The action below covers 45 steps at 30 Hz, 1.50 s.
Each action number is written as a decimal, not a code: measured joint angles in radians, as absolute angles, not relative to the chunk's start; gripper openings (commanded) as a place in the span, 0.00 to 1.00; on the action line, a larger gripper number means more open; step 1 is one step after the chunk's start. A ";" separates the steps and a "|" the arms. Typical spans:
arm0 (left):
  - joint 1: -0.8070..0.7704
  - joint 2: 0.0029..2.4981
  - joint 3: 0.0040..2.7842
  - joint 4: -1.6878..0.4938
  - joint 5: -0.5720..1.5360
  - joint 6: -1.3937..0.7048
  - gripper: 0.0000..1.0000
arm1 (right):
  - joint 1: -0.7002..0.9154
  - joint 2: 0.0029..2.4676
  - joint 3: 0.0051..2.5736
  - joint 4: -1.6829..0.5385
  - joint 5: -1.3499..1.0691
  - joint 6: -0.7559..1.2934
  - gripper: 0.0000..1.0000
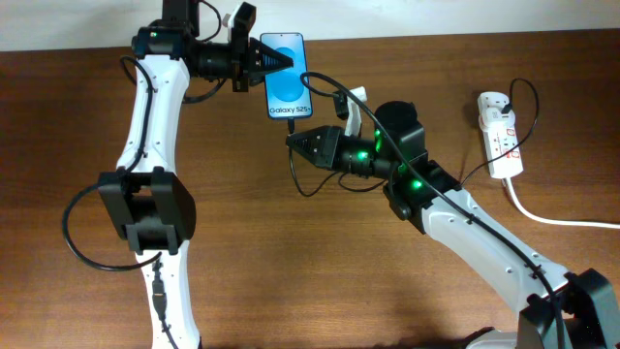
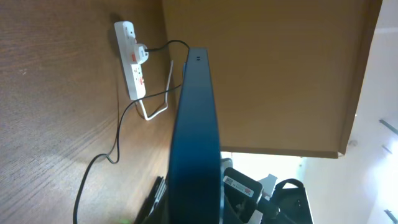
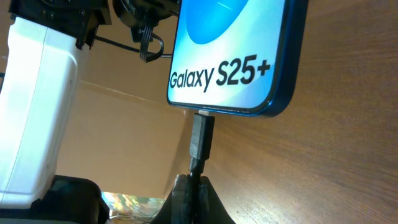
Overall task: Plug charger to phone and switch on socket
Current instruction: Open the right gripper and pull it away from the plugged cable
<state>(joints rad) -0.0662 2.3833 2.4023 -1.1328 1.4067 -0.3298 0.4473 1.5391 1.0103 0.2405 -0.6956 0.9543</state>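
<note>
The phone (image 1: 287, 76), blue screen with "Galaxy S25+" text, sits at the table's far side, held at its left edge by my left gripper (image 1: 263, 60), which is shut on it. In the left wrist view I see the phone edge-on (image 2: 196, 137). My right gripper (image 3: 196, 190) is shut on the charger cable just behind its black plug (image 3: 202, 134). The plug's front end meets the phone's lower edge (image 3: 230, 56), and a sliver of its metal tip shows. In the overhead view the right gripper (image 1: 295, 141) is just below the phone. The white socket (image 1: 501, 133) lies far right, with red switches.
The charger's thin black cable (image 1: 320, 82) loops across the table towards the socket, where a plug head sits (image 2: 140, 52). A thick white cable (image 1: 552, 218) runs off right from the socket. A brown board or wall stands on each side of the table.
</note>
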 measured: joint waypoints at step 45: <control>-0.072 2.396 2.402 -1.127 1.437 -0.302 0.00 | 0.413 1.587 1.007 0.315 -0.793 0.954 0.09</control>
